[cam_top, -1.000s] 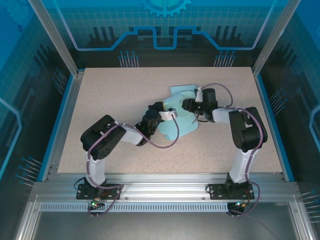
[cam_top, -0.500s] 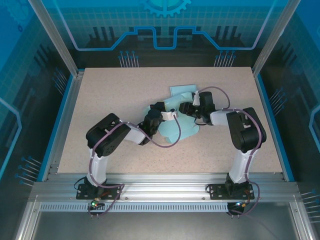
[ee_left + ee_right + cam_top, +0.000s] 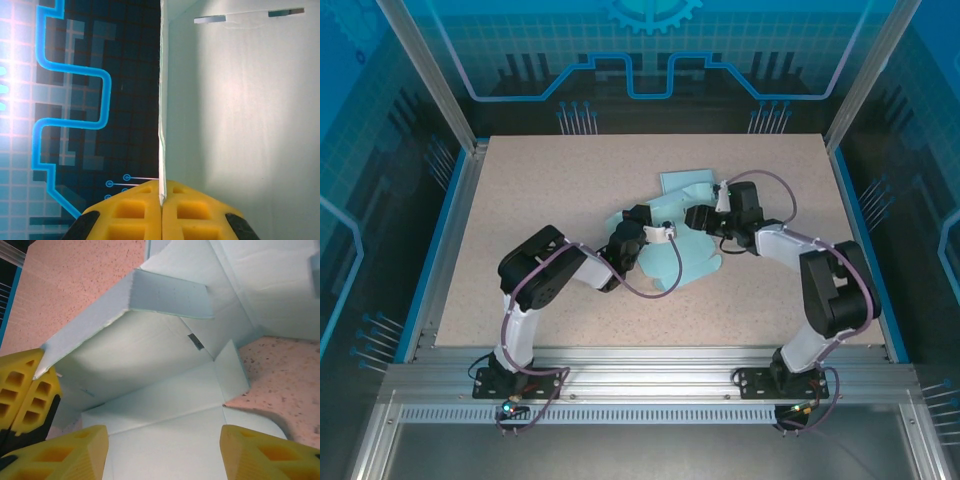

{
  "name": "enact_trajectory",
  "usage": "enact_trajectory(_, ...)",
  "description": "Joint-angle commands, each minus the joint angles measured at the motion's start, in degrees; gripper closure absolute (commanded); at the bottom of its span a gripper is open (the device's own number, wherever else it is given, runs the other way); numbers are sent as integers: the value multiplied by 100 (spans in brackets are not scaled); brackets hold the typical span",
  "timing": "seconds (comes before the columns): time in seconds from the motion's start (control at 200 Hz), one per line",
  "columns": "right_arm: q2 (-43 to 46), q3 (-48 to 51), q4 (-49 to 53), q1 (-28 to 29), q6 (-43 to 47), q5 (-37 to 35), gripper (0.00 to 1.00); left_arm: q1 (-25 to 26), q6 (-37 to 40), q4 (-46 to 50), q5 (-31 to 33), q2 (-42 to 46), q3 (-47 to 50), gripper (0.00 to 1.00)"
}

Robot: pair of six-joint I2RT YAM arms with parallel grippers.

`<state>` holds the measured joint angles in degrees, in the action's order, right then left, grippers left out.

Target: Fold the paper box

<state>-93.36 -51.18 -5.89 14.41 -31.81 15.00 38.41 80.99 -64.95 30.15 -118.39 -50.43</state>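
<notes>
The pale green paper box (image 3: pixel 685 250) lies partly unfolded at the middle of the table. My left gripper (image 3: pixel 638 215) is shut on the edge of one raised panel (image 3: pixel 161 150), which stands on edge between the yellow fingers (image 3: pixel 135 212). That panel's broad face (image 3: pixel 240 115) has slots near its top. My right gripper (image 3: pixel 698 216) hovers open over the box's flat bottom panel (image 3: pixel 165 450), its fingertips (image 3: pixel 75 450) wide apart with nothing between them. In the right wrist view the left gripper's yellow fingers (image 3: pixel 27 390) hold the lifted flap (image 3: pixel 125 305).
The speckled tabletop (image 3: pixel 550 190) surrounds the box, bounded by blue rails and a metal frame (image 3: pixel 650 375) at the near edge. The left arm's cable loops close over the box.
My right gripper has opened wider and drawn slightly toward the near edge, its elbow swinging out to the right. The left gripper has stayed shut on the panel, barely moving.
</notes>
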Motion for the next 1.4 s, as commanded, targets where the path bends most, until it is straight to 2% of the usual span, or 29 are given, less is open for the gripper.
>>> enact_trajectory(0.0,458,213,541,-176,223,-178,37,1,278,-370,-51,-158,10,98)
enact_trajectory(0.19,924,109,904,-714,371,-226,38,1,543,-660,-113,-185,1,98)
enact_trajectory(0.265,827,-171,1098,-1041,403,-175,45,16,588,-710,-145,-180,5,99)
enact_trajectory(0.405,188,-669,1039,-1678,406,546,63,55,624,-713,-185,-180,8,98)
enact_trajectory(0.505,-428,-1113,682,-1945,289,1490,68,99,629,-747,-202,-185,26,98)
enact_trajectory(0.67,-1561,-2246,638,-1978,216,2662,59,158,641,-752,-256,-193,45,98)
enact_trajectory(0.765,-2106,-2753,483,-1947,61,3120,48,166,663,-778,-264,-235,17,98)
enact_trajectory(0.86,-2406,-2981,161,-1884,-34,3307,36,166,706,-790,-264,-276,-12,98)
enact_trajectory(0.94,-2613,-3273,424,-1779,161,3265,30,166,725,-793,-264,-294,-32,98)
enact_trajectory(1.096,-2888,-3560,629,-1577,367,3427,26,158,707,-788,-247,-321,-57,98)
enact_trajectory(1.396,-2883,-3329,794,-1351,722,3460,23,159,690,-792,-246,-325,-46,98)
